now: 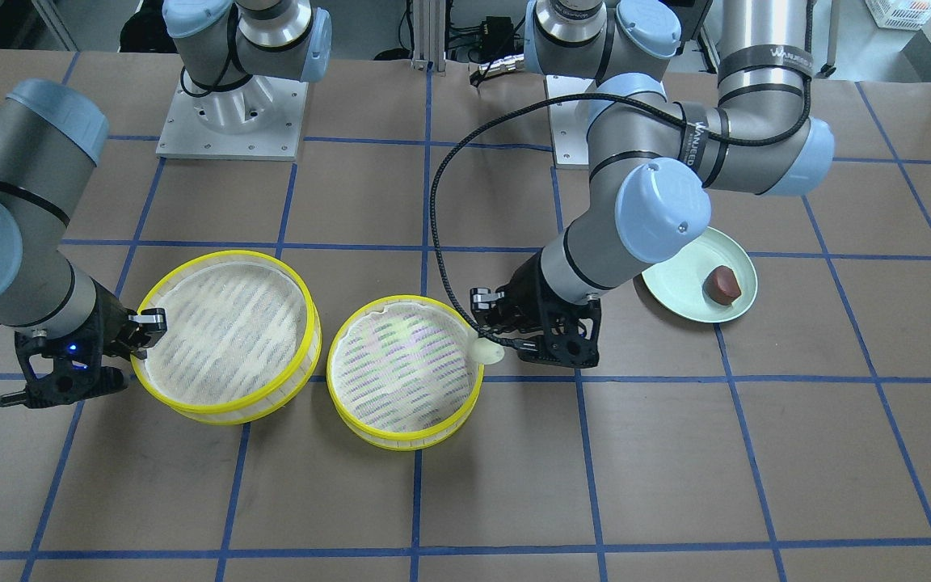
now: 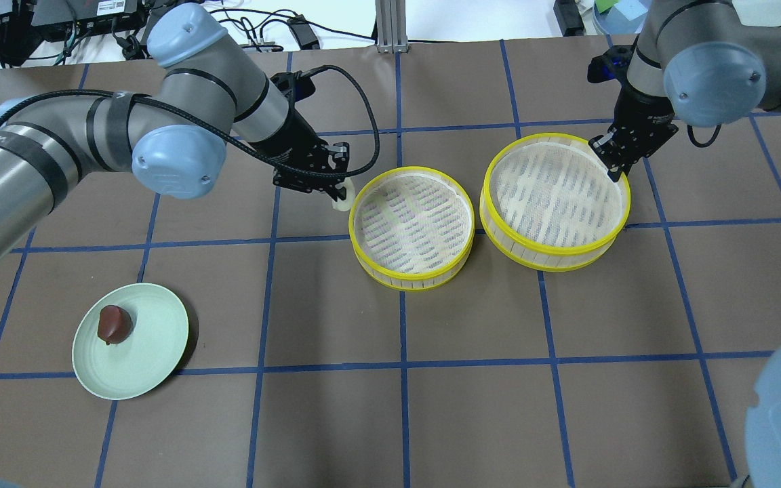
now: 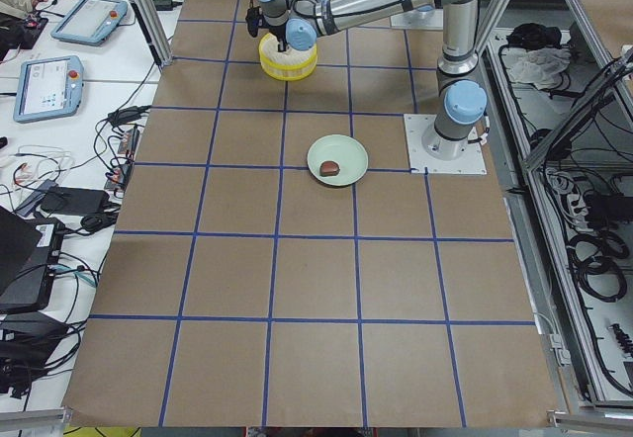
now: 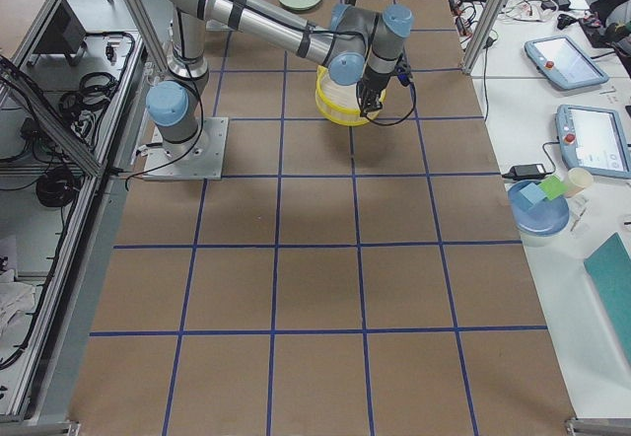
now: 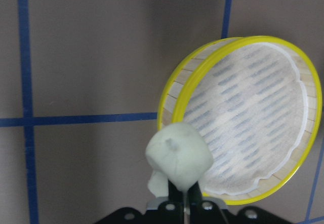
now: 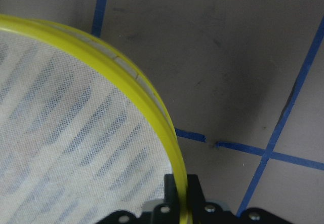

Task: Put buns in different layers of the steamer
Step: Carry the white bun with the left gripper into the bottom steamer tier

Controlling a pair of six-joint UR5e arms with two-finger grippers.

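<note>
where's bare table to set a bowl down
Bare: table from the plate across to the trays, and the rows nearer the robot. Crowded: the trays' far rims, left hand with the bun, right hand clamping a rim.

Brown sheeting is covering the table (image 2: 472, 407), with blue tape lines (image 2: 404, 366) crossing it in a grid. White benches (image 3: 69, 135) are flanking it, carrying teach pendants (image 3: 45, 88) and tangled cables (image 3: 124, 145).
</note>
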